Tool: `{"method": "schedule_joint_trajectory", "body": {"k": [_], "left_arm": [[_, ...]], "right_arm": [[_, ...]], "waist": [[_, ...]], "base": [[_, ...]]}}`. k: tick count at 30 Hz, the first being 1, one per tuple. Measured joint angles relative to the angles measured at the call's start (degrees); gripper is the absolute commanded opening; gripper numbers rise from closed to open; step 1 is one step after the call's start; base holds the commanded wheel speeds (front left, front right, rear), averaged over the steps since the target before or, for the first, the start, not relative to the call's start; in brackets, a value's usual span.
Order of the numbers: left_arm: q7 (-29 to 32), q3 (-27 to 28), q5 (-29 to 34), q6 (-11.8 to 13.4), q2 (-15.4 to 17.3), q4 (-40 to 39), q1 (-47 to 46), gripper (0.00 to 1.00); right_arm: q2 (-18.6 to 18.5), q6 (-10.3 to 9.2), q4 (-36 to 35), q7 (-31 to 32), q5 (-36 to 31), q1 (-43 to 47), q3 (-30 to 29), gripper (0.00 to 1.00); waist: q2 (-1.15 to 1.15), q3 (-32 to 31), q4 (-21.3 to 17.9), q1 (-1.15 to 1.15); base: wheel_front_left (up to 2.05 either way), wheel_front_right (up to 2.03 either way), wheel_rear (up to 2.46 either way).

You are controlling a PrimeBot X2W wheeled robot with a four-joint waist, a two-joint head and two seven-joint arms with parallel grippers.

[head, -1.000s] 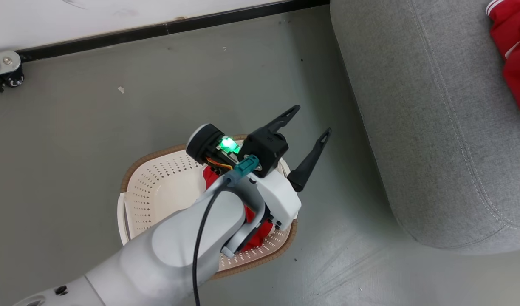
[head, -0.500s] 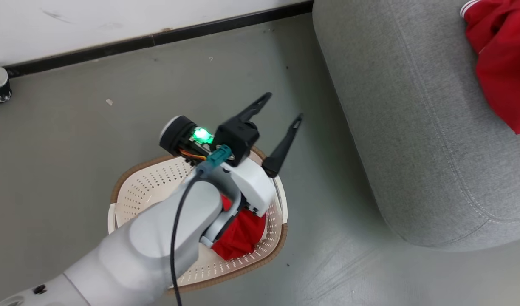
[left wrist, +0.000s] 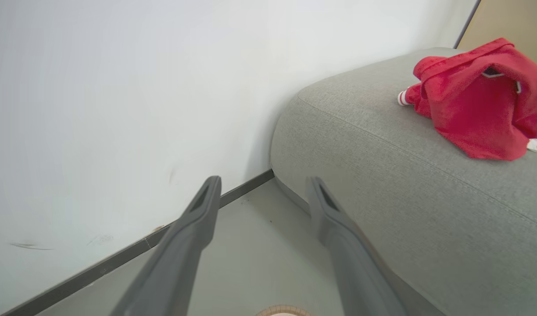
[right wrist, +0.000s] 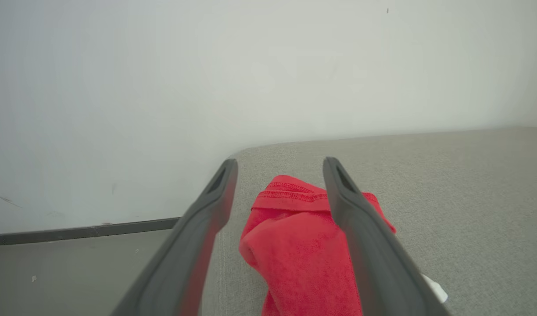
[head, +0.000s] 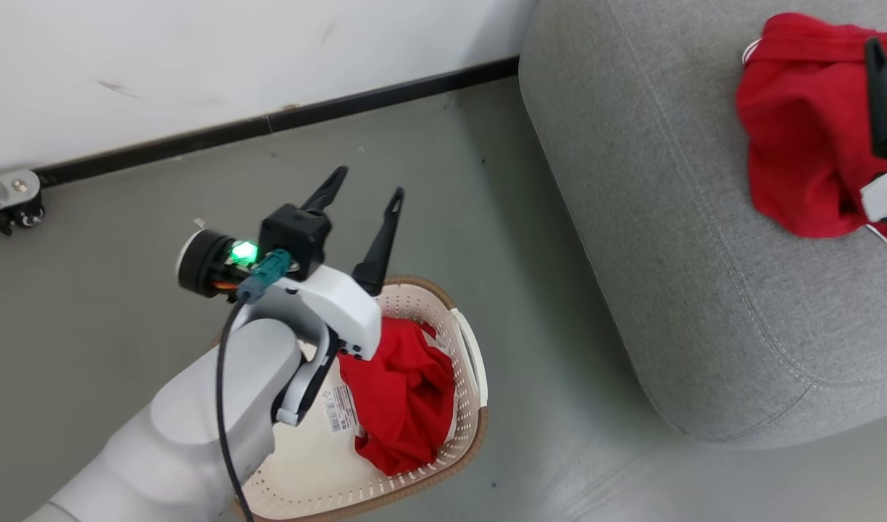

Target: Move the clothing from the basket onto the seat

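Basket (head: 467, 351) on floor (head: 125, 304), left of seat (head: 654, 217); one garment (head: 400, 391) in basket, another garment (head: 798, 130) on seat.

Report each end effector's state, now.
Left end effector: open, holding nothing.
Right end effector: open, over the bright red fabric garment lying on the grey upholstered seat cushion, not gripping it.

Basket (head: 464, 341) half behind L arm (head: 197, 406) (btm off-frame)

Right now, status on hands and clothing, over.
Left hand open by basket. Right hand open over seat, above one garment. Second garment in basket. Nothing in the way.
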Motion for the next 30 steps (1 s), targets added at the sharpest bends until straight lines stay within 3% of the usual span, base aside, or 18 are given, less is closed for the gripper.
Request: {"method": "schedule_joint_trajectory", "body": {"k": [12,30], "left_arm": [[-0.94,7.38,-4.16,2.71,2.34,0.81,7.70,1.00],[-1.02,18.28,-5.57,4.74,5.58,-3.12,20.63,1.00]], "right_arm": [[4.95,0.00,-11.27,0.00,-4.01,8.78,-0.56,1.00],[11.44,0.00,-18.09,0.00,-8.34,23.32,-1.91,1.00]], "waist": [[0.00,-5.90,1.82,0.00],[0.00,-13.63,6.23,0.00]], "base": [[0.00,0.00,0.00],[0.00,0.00,0.00]]}}
